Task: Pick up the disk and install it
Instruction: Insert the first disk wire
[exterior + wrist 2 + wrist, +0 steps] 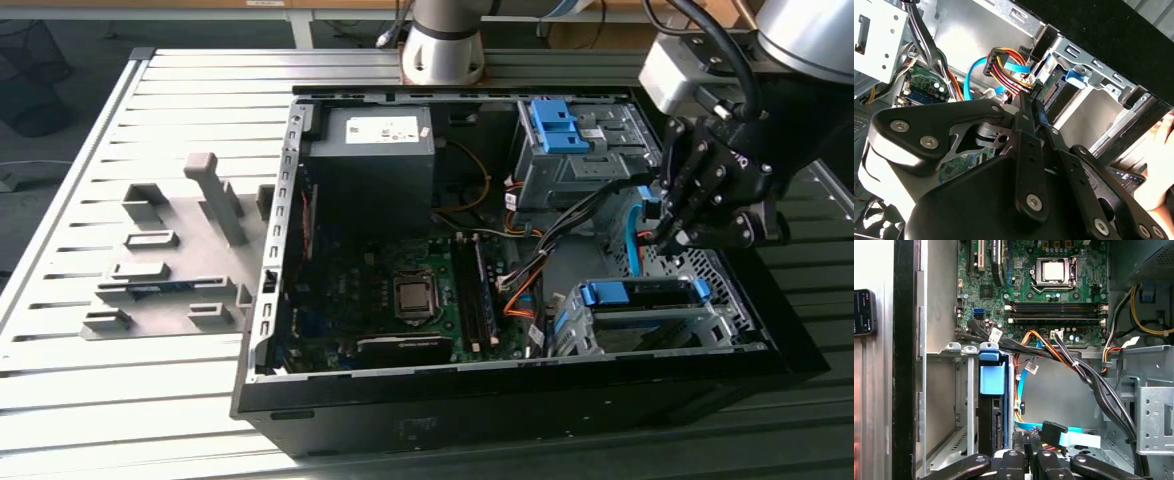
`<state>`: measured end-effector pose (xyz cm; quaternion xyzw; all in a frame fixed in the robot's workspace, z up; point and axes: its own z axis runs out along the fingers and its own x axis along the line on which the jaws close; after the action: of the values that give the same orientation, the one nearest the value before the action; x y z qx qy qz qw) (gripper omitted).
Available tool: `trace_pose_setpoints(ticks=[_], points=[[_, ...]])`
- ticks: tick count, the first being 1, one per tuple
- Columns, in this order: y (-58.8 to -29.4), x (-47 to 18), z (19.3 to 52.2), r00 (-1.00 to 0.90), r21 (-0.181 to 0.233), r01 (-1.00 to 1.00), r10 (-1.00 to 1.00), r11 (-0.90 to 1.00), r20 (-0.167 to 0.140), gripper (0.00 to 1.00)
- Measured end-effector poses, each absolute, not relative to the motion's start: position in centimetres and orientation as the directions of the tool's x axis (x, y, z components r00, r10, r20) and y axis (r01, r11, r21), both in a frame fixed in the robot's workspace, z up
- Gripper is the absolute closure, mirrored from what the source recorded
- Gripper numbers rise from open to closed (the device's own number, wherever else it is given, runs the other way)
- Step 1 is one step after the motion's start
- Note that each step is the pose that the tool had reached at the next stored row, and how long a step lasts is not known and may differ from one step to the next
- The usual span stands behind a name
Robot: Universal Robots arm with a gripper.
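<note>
The disk (641, 296) sits in the drive cage at the case's near corner on the exterior view's right, its blue carrier frame on top. Its blue tab (991, 379) stands in the cage in the first wrist view. In the second wrist view its green board end (1052, 91) faces out of the cage. My gripper (658, 238) hangs just above and behind that cage, holding the black power plug at the end of the coloured wires. Its fingers are shut (1032, 100), with the tips right at the black cable plugs by the disk's end. The finger bases (1026, 456) also show in the first wrist view.
The open computer case (267, 300) lies on a slatted metal table. A bare blue bracket (553, 124) sits in the far drive cage. A light-blue data cable with a black plug (1055, 432) and bundled power wires (1004, 62) crowd the gripper. A person's hand (1160, 165) is beside the case.
</note>
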<state>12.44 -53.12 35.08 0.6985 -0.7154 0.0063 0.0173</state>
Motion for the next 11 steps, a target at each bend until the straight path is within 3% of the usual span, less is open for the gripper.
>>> trace_pose_setpoints(ticks=[11], points=[[-54.03,11.89,34.25,-0.024,0.002,-1.0,-0.999,0.024,0.031,0.84]])
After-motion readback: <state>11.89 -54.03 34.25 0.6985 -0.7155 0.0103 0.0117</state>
